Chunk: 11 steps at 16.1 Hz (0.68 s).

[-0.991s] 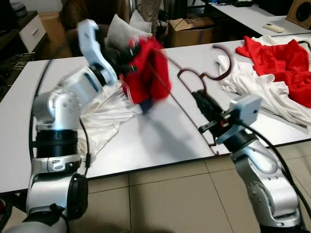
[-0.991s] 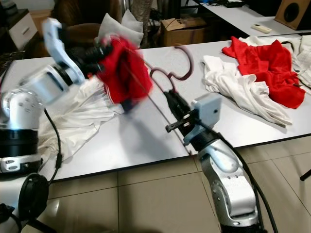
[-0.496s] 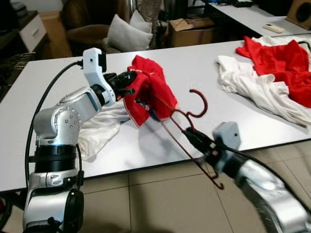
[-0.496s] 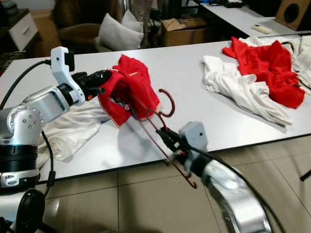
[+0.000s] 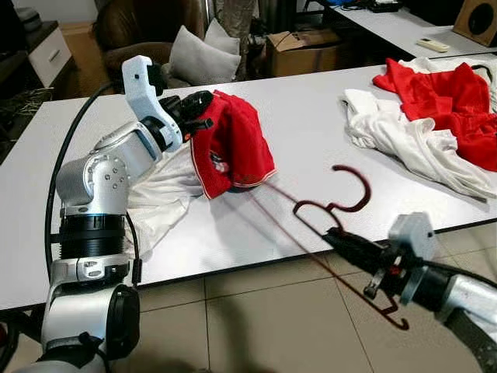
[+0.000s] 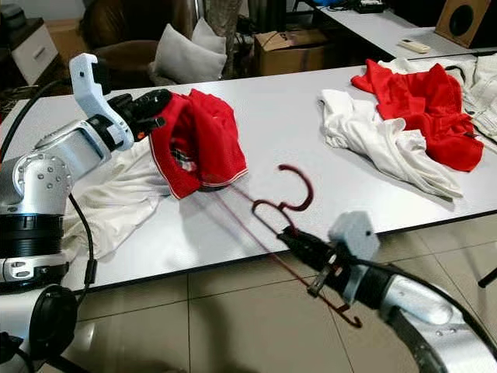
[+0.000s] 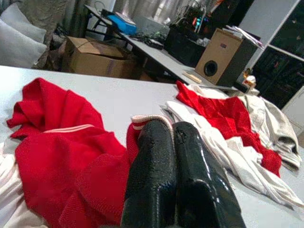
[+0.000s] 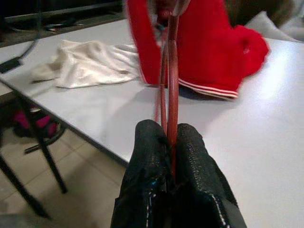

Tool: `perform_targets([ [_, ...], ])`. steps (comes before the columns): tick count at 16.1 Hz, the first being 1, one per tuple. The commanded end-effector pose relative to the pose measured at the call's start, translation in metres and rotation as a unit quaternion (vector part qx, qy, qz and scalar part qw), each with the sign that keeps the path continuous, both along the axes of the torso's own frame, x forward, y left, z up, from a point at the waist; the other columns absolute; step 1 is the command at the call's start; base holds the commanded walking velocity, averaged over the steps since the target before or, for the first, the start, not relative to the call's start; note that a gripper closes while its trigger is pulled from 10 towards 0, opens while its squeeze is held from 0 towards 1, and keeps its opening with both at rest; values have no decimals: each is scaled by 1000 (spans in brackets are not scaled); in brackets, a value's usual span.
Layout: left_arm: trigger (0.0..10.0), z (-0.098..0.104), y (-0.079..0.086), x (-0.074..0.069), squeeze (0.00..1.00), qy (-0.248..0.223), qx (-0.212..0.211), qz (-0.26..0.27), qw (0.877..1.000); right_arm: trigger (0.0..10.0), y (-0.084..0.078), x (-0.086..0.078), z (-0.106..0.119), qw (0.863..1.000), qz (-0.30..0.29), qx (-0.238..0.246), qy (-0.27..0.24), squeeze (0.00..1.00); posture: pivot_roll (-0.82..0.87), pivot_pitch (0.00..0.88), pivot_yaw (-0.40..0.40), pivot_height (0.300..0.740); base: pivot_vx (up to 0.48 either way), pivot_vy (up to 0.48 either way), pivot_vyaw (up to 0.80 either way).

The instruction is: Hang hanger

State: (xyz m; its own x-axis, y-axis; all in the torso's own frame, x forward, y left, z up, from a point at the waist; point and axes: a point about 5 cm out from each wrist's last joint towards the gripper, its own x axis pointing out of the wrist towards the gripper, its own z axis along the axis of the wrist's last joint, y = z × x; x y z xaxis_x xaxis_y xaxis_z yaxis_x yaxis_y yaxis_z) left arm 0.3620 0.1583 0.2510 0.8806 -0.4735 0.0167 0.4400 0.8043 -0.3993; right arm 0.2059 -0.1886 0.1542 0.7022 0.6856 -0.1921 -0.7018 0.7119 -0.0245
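Hanger [image 5: 326,233], dark red wire, pinched in closed right claw [image 5: 342,242] past the surface [image 5: 311,109] edge, far end inside red garment [image 5: 233,148]; closed left claw [image 5: 198,113] grips that garment up, likely for drawing the hanger out.

The two head views look forward and down over the white counter [image 5: 311,116], sharing nearly the same scene. Each wrist view looks closely along its own hand, low across that counter, toward the red shirt [image 8: 204,42].
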Motion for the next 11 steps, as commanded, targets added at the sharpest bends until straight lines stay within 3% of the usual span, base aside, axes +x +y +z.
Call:
perform_targets([
  [1, 0, 3, 0, -4, 0, -5, 4, -21, 1000, 10000, -8, 6, 0, 999, -32, -7, 4, 0, -115, 0, 100, 740, 0, 0, 0],
  [5, 0, 3, -11, -22, 0, 2, -7, -117, 993, 10000, -2, 28, -8, 998, -55, 19, 10, 0, -102, 0, 94, 740, 0, 0, 0],
  [7, 0, 2, -11, -28, 0, 6, -5, -131, 991, 10000, -7, 43, -13, 995, -94, 30, 11, 0, -92, 0, 87, 740, 0, 0, 0],
  [9, 0, -2, -7, -32, 0, 14, 8, -130, 991, 10000, -17, 59, -4, 987, -156, 33, -27, 0, -89, 0, 85, 740, 0, 0, 0],
  [11, 0, -18, 4, -35, 0, 34, 68, -105, 992, 10000, -24, 70, 29, 970, -201, 83, -108, 0, -88, 0, 80, 740, 0, 0, 0],
])
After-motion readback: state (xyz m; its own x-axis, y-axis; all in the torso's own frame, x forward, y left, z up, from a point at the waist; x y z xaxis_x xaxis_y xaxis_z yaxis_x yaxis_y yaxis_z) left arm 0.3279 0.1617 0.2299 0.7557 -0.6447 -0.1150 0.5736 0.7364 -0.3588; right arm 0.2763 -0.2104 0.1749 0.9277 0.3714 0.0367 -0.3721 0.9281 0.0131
